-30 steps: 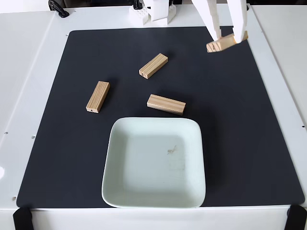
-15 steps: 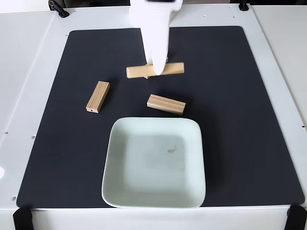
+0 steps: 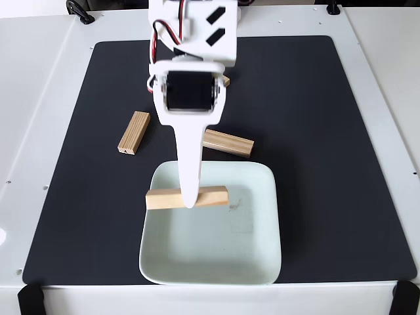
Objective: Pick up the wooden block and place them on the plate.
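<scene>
Surface: white surface (image 3: 39,98) covered by a black mat (image 3: 328,164) in the fixed view; the arm reaches in from the far edge.
Fingers: the gripper (image 3: 189,200) is clamped on a wooden block (image 3: 187,197), one long white finger (image 3: 189,164) crossing the block's middle.
Held block: long axis runs left to right, almost parallel to the near edge of the surface; it hangs over the far-left part of the plate (image 3: 262,262), its left end reaching out to the plate's left rim. It does not touch the dish.
Key relation: the plate floor lies straight below the fingers, so my judgement is that lowering and letting go is what remains for this block.
Other blocks: one (image 3: 134,132) left of the arm, one (image 3: 228,142) just beyond the plate's far rim, a third (image 3: 226,81) mostly hidden behind the arm.
Writing: none readable; small dark marks on the arm's housing and a speck (image 3: 234,205) in the plate.
</scene>
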Action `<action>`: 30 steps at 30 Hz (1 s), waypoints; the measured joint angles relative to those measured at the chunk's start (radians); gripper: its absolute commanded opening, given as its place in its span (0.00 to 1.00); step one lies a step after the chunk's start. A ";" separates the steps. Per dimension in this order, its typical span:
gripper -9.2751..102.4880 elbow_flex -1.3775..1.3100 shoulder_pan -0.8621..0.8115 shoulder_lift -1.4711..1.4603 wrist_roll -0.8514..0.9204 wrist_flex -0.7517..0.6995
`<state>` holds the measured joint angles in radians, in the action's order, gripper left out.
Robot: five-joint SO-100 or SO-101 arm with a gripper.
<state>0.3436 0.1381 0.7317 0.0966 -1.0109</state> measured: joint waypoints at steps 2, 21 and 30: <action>0.08 -0.003 0.003 -0.031 -0.003 0.025; 0.08 0.014 0.049 -0.112 -0.077 0.084; 0.08 0.014 0.049 -0.114 -0.086 0.084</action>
<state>0.3574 0.1871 0.6182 0.0107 -0.9265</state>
